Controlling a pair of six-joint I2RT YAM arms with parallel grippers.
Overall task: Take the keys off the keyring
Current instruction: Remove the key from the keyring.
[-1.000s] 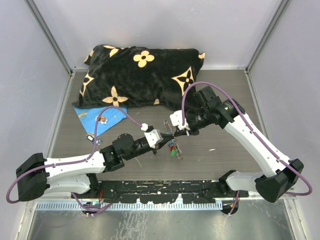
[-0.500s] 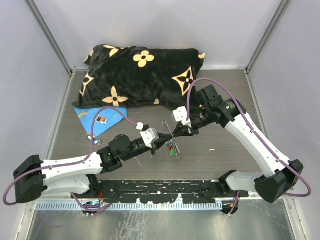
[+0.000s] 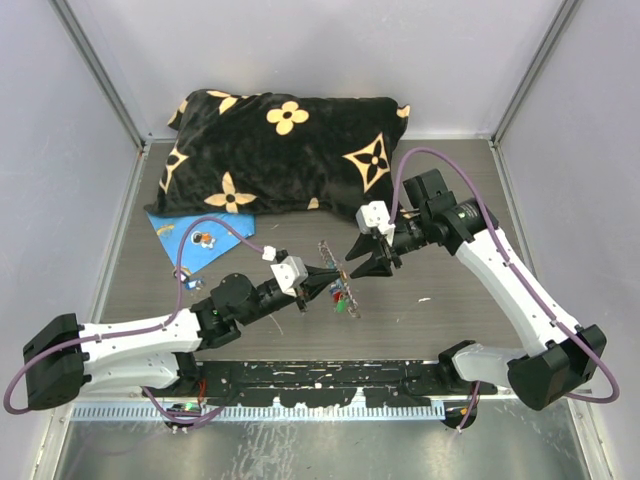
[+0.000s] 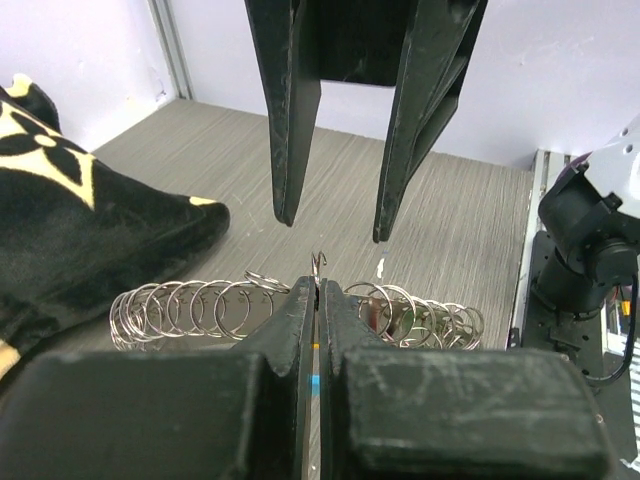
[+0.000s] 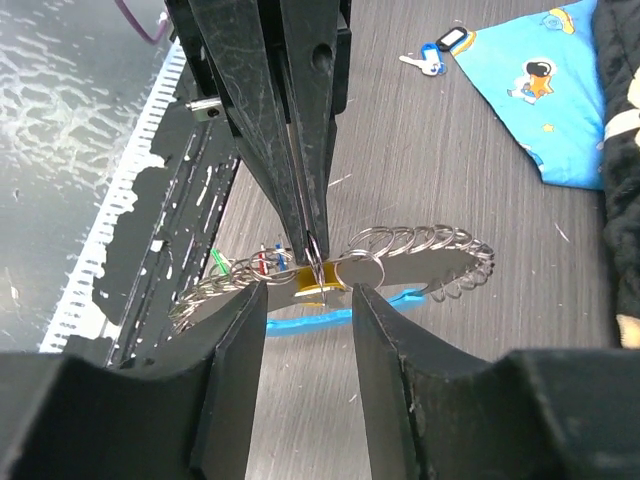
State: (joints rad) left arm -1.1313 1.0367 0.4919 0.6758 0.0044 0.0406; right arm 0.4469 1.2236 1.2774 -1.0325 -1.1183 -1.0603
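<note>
Top cam, middle of the frame: left pincer [image 3: 325, 273] is clamped fully shut on the keyring [image 5: 410, 250], pinching one wire loop right at its centre. On the left wrist cam a tiny bit of wire pokes up betw the closed tips. The keyring is a run of grey metal coils fanning out to both sides of the grip, w/ a light-blue curved section [image 5: 310, 322] just below it. Can't tell if any of it touches the surface [image 3: 440, 320].

The keys [image 5: 258, 262] are tiny red/blue/green heads bunched at the left end of the coils in the right wrist view. In the top cam they're just below the two pincers.

Right pincer [image 3: 362, 268] is open partway w/ nothing in it. Its fingers sit either side of the gripped spot, tips near the coils but apparently not touching.

Other stuff: black pillow [image 3: 280, 150] w/ tan flower print across the upper part of the top cam, and a blue cartoon-print cloth [image 3: 195, 240] at its lower-left edge. There's a loose blue-tagged key [image 5: 430, 62] near the cloth's corner, well apart from the keyring.
</note>
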